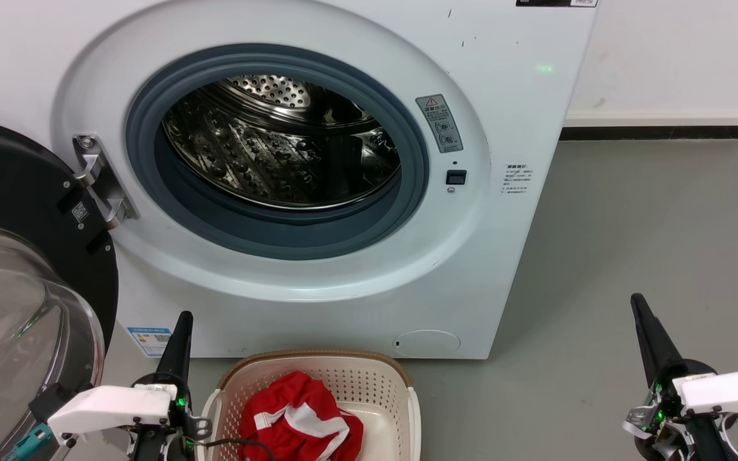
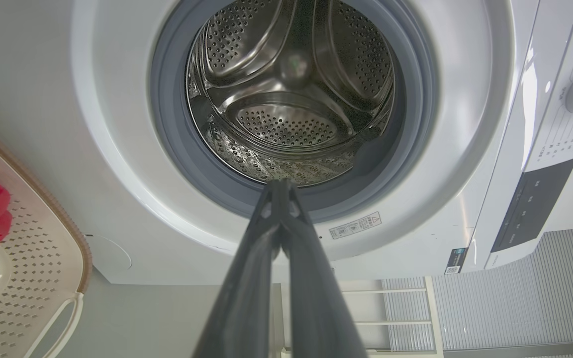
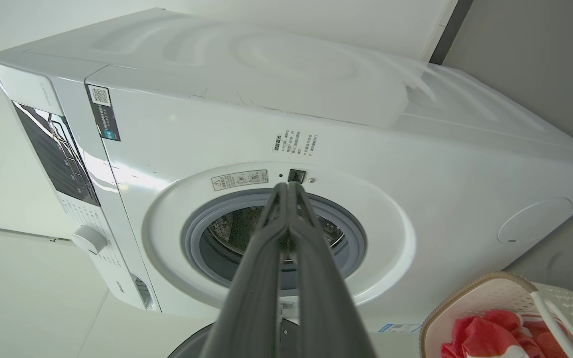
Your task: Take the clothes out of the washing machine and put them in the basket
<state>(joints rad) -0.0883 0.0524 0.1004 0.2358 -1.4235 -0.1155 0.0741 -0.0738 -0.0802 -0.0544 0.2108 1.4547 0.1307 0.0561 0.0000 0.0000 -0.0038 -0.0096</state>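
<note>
Clothes, soft bright red fabric with white bands [image 1: 302, 419], lie bunched in the cream perforated plastic basket with the brown woven-look rim [image 1: 369, 378]; you cannot tell from the heap how many garments there are. The basket stands on the grey floor [image 1: 631, 224], just in front of the large white front-loading washing machine [image 1: 523, 128]. Note the round black-rimmed glass door [image 1: 16, 307], swung open to the robot's left. Inside the grey rubber seal [image 1: 420, 166], the perforated steel drum [image 1: 279, 153] shows its shiny wall and paddles. Your left gripper [image 1: 183, 320] stands just beside the basket's left side, pointing up at the machine's front. In the left wrist view its two long dark fingers [image 2: 246, 278] meet at the tips with nothing between them. Your right gripper [image 1: 638, 302] sits well to the right of the basket, above the floor. In the right wrist view its fingers [image 3: 256, 278] are likewise pressed together, gripping nothing, aimed at the drum opening.
</note>
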